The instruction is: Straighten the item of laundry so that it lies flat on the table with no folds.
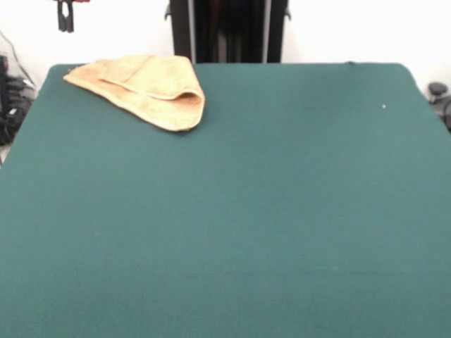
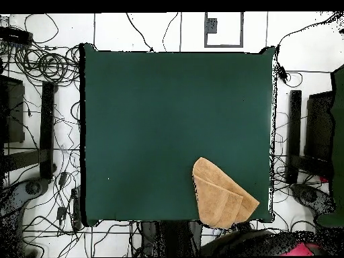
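The orange-tan towel (image 1: 144, 88) lies at the table's far left corner in the front view, folded over on itself with a rounded fold at its right end. In the overhead view the towel (image 2: 220, 195) sits near the bottom right corner, and one corner reaches the table's edge. The dark green table (image 1: 254, 211) fills most of the front view. My gripper (image 1: 65, 17) hangs drawn back at the top left edge of the front view, beyond the table and apart from the towel. It holds nothing.
The black pedestal (image 1: 227, 32) stands behind the far edge. Cables and stands (image 2: 40, 67) lie on the floor around the table. Part of the red and black arm (image 2: 295, 250) shows at the overhead view's bottom right.
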You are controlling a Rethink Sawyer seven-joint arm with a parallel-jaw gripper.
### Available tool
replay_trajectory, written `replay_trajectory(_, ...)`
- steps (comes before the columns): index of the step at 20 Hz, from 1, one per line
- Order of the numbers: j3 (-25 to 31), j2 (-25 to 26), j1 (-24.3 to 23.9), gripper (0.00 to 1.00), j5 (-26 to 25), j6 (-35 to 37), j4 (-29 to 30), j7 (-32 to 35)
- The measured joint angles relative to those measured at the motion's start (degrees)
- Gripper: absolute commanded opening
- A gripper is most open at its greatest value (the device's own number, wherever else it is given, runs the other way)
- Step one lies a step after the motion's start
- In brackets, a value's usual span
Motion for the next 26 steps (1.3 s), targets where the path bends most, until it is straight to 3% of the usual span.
replay_trajectory(13,1.1,2.3,0.0,0.00,-0.6,0.0,-2.1,0.0)
replay_trajectory(26,3.1,2.1,-0.3,0.00,6.0,0.0,-2.1,0.0)
